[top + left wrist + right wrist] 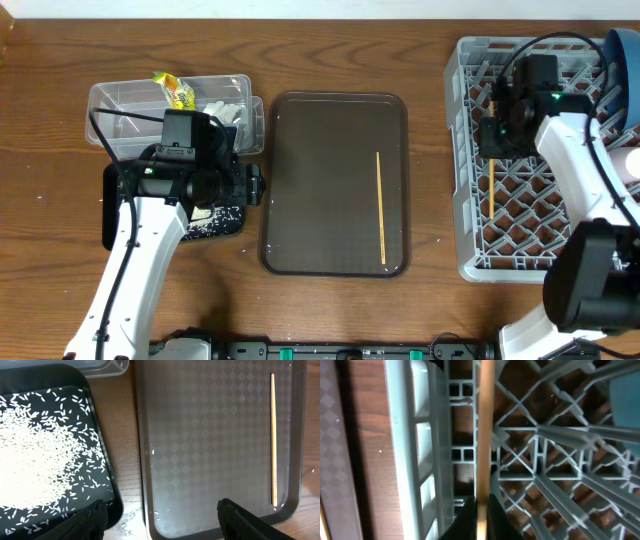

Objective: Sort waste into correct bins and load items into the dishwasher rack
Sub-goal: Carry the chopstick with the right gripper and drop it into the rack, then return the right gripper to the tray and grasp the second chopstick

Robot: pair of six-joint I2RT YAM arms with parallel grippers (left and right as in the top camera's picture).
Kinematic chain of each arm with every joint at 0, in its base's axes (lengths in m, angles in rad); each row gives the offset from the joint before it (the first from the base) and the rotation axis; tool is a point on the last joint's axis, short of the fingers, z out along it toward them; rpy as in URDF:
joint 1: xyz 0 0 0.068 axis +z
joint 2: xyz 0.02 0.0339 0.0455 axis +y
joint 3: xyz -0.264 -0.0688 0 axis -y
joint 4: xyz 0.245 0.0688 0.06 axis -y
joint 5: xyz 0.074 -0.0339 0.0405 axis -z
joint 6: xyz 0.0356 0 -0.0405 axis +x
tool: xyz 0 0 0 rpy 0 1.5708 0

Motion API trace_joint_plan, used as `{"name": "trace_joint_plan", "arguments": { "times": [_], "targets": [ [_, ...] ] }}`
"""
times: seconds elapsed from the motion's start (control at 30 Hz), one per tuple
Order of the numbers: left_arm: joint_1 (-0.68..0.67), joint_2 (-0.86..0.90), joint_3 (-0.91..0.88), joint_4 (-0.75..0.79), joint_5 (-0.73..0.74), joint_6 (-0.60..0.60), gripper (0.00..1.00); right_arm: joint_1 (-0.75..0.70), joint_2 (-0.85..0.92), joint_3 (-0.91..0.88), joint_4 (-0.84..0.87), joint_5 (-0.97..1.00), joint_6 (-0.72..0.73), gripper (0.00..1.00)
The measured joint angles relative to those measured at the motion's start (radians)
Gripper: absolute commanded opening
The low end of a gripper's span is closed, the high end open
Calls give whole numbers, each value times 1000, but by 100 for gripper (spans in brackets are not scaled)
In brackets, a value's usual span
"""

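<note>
The right claw [482, 519] pinches a thin wooden chopstick [485, 435] low inside the big grey plastic rack [402, 435], beside its wall. Dropped crooked, the stick may slip through the holes. The left claw [162, 520] hangs wide open, holding nothing.

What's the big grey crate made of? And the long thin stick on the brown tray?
The crate looks like moulded plastic: an even matte grey, with thin ribs and a lattice floor. The stick, a chopstick, seems to be wood or bamboo: it is pale tan, straight and unpainted, though any grain is too fine to see.
</note>
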Motion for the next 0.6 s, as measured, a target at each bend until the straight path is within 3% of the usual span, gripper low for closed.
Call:
{"name": "trace_joint_plan", "arguments": {
  "times": [0.17, 0.4, 0.6],
  "targets": [
    [0, 0, 0, 0, 0, 0, 74, 0, 4, 0, 21, -6, -10, 39],
    [0, 0, 0, 0, 0, 0, 74, 33, -16, 31, 2, -79, -14, 42],
    [0, 0, 0, 0, 0, 0, 74, 195, -68, 57, 41, -136, -6, 47]
  ]
}}
